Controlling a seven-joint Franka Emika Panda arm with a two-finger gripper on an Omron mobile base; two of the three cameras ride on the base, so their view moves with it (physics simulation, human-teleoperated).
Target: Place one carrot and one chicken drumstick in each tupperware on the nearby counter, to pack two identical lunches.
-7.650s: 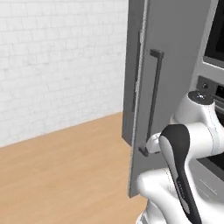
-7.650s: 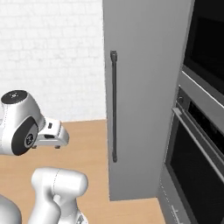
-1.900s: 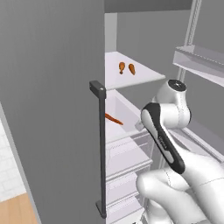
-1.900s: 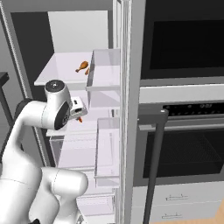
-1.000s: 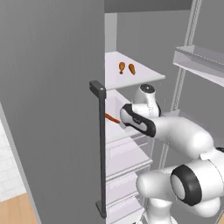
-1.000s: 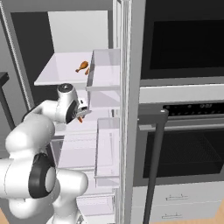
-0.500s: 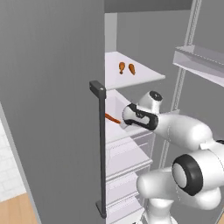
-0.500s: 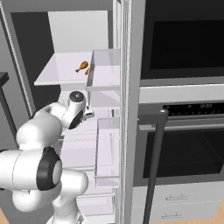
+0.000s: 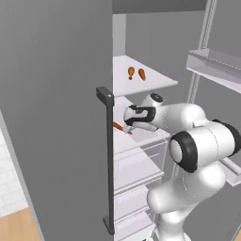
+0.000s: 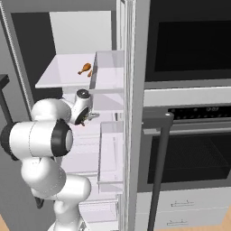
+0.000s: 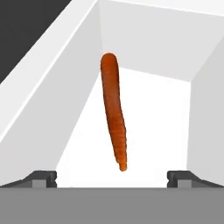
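An orange carrot (image 11: 114, 113) lies lengthwise on a white fridge shelf, its thin tip toward me. My gripper (image 11: 113, 179) is open, level with that tip, and the fingertips (image 11: 43, 177) stand wide on either side without touching it. In the left base view the gripper (image 9: 125, 128) reaches into the fridge right next to the carrot (image 9: 117, 126). Two chicken drumsticks (image 9: 131, 72) (image 9: 141, 74) rest on the shelf above; both are also in the right base view, above the gripper (image 10: 92, 116). The tupperware and the counter are out of view.
The open grey fridge door with its dark handle (image 9: 109, 160) stands close on the left of the arm. White walls (image 11: 57, 100) flank the carrot on both sides. Clear drawers (image 9: 136, 174) sit below, door bins (image 10: 110, 149) and a black oven (image 10: 189, 149) to the right.
Over the last second the arm has stretched further into the fridge, bringing the hand low toward the carrot. The gripper has stayed open. Carrot and drumsticks have not moved.
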